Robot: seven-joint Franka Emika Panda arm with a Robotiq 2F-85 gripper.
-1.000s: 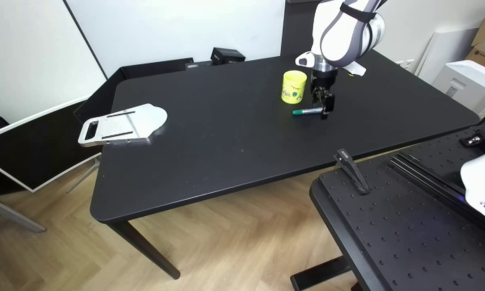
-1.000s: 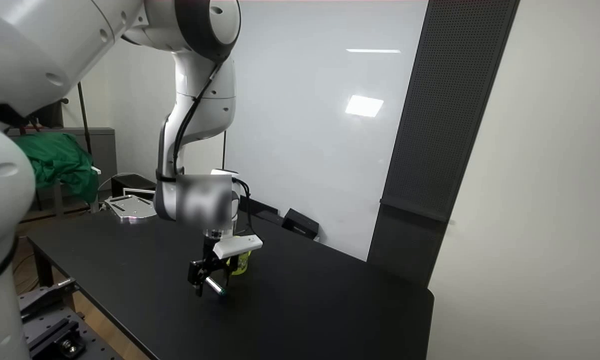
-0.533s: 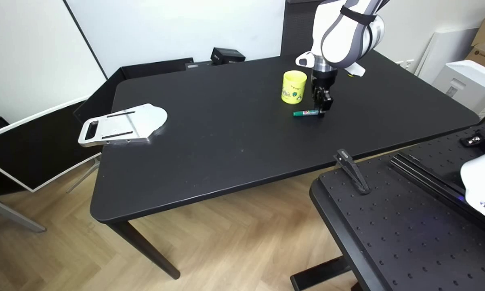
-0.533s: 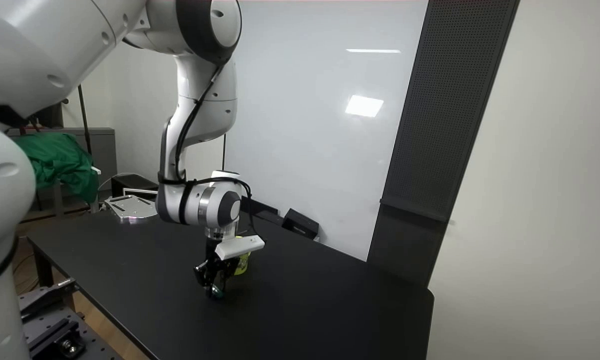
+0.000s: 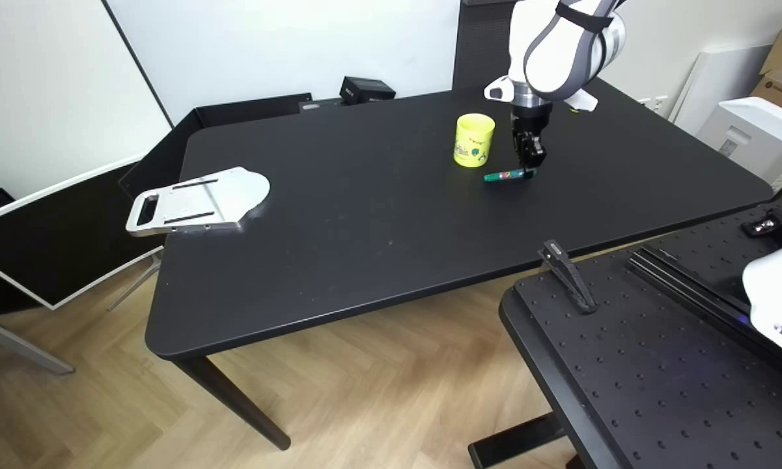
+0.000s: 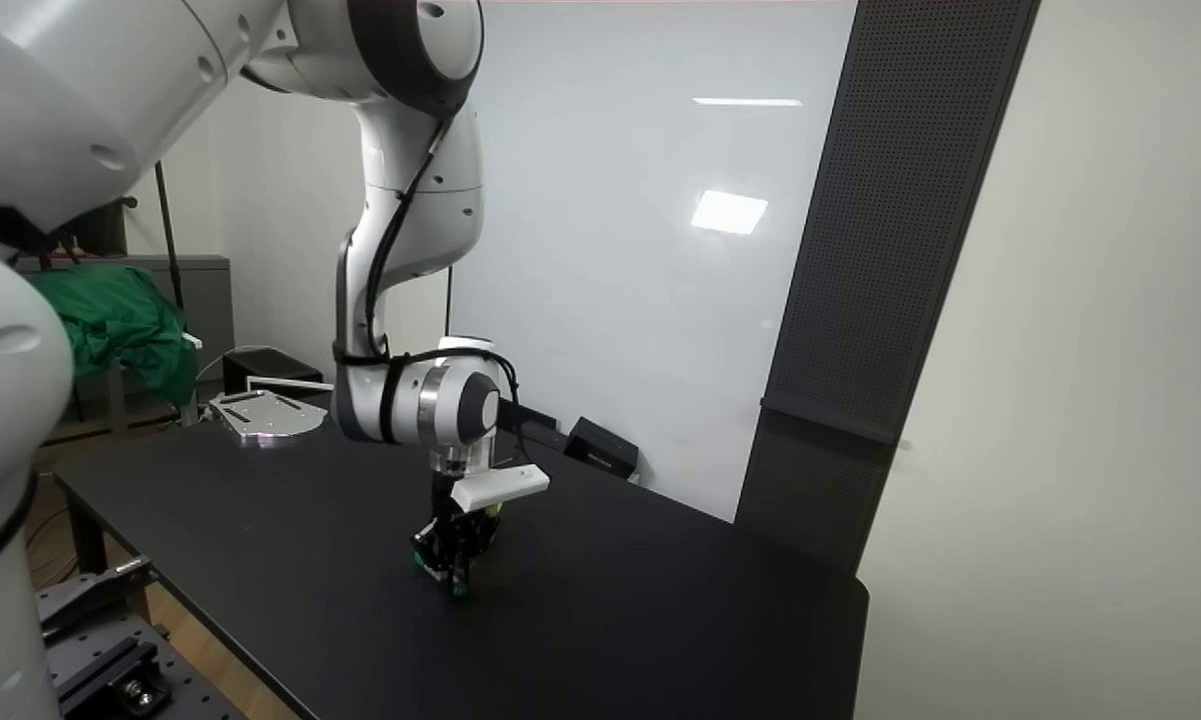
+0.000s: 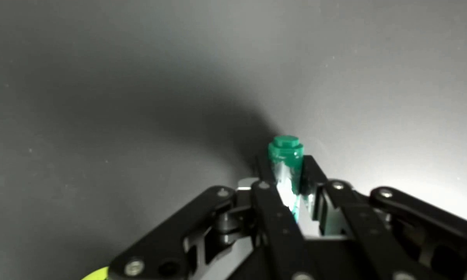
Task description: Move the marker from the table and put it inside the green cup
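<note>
Because the green marker, near the yellow-green cup, has shifted with the end effector toward the tabletop's right edge in an exterior view, the grasp seems to hold. In an exterior view, the marker's green end pokes out. In the wrist view, fingertips pinch it; getting it inside remains.

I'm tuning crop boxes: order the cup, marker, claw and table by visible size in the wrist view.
1. Table
2. Claw, looking bigger for being nearest
3. Marker, partly hidden
4. Cup, only a sliver at the bottom edge
</note>
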